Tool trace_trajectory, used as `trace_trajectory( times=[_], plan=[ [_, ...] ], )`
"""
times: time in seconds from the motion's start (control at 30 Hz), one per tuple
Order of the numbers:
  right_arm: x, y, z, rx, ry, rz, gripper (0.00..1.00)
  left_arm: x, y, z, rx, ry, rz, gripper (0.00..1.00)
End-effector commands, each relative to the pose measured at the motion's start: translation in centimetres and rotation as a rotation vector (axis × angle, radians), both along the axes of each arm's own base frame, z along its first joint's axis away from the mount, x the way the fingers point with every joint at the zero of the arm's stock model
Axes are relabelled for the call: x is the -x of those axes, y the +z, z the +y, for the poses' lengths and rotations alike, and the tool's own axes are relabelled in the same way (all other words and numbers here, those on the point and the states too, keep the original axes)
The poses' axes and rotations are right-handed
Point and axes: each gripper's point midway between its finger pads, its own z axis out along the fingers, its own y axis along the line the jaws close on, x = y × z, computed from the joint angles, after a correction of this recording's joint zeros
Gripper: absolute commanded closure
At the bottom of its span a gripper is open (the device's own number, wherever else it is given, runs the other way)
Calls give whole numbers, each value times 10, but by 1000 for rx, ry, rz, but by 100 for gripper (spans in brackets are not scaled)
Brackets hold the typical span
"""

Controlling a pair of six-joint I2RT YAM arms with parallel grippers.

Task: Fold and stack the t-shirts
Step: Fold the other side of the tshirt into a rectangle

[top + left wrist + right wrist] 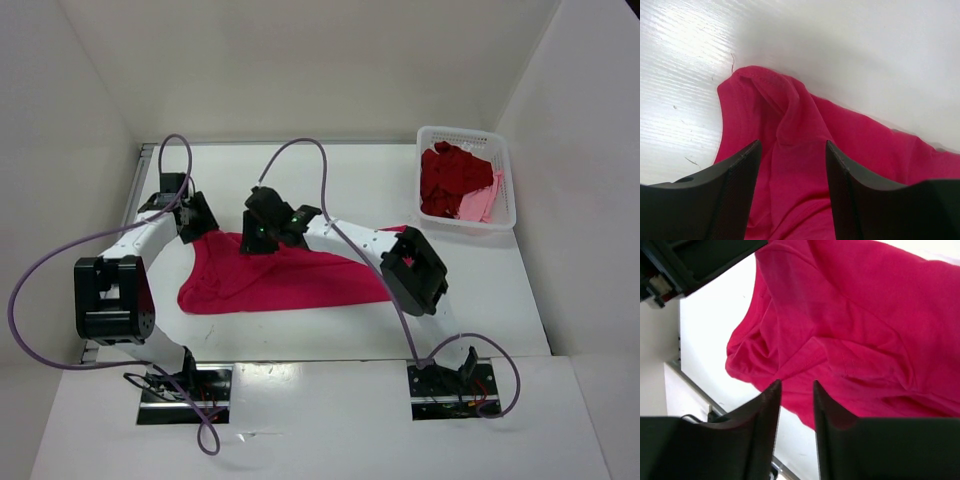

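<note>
A crimson-magenta t-shirt [290,280] lies spread and rumpled on the white table. My left gripper [200,228] is at its far left corner; in the left wrist view [793,145] its jaws are open, with a raised fold of the shirt [790,115] lying between them. My right gripper [258,240] is over the shirt's far edge; in the right wrist view [796,384] its jaws are a narrow gap apart above the shirt [855,315], holding nothing. A darker red t-shirt [450,175] and a light pink t-shirt [478,205] lie bunched in the basket.
The white perforated basket [505,170] stands at the table's back right. White walls close in the table at the back and both sides. My left arm's dark body [695,260] shows at the top left of the right wrist view.
</note>
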Motion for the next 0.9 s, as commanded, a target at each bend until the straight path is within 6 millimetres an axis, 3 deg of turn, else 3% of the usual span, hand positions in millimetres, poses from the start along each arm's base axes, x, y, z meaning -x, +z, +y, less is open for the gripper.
trace_trajectory(
  times=[0.0,0.1,0.23,0.4,0.5,0.57,0.6,0.73,0.77,0.8,0.87],
  plan=[
    [-20,11,9,37,8,-74,58,-6,-8,1,21,3,-25,37],
    [-28,-6,6,100,-15,-73,57,-6,-12,0,23,-9,-17,38],
    [-35,-6,2,119,-45,-95,55,-4,-16,-6,49,-28,-18,44],
    [-36,-30,-5,198,-34,-86,53,-2,-14,-11,73,-36,-35,46],
    [-32,-34,-4,209,-30,-87,53,-4,-12,-14,87,-47,-47,53],
    [-33,-29,-2,200,-31,-93,54,-4,-12,-14,92,-40,-46,64],
    [-27,-38,-1,217,-20,-82,54,-5,-8,-14,91,-41,-57,68],
    [-23,-47,3,239,-8,-68,69,-5,-5,-12,82,-35,-66,83],
    [-20,-47,5,243,-5,-74,78,-3,-7,-10,68,-34,-55,86],
    [-19,-51,3,250,-5,-69,82,0,-9,-10,69,-33,-41,88],
    [-16,-30,6,221,-6,-97,91,1,-1,-5,39,-27,-50,93]
  ],
)
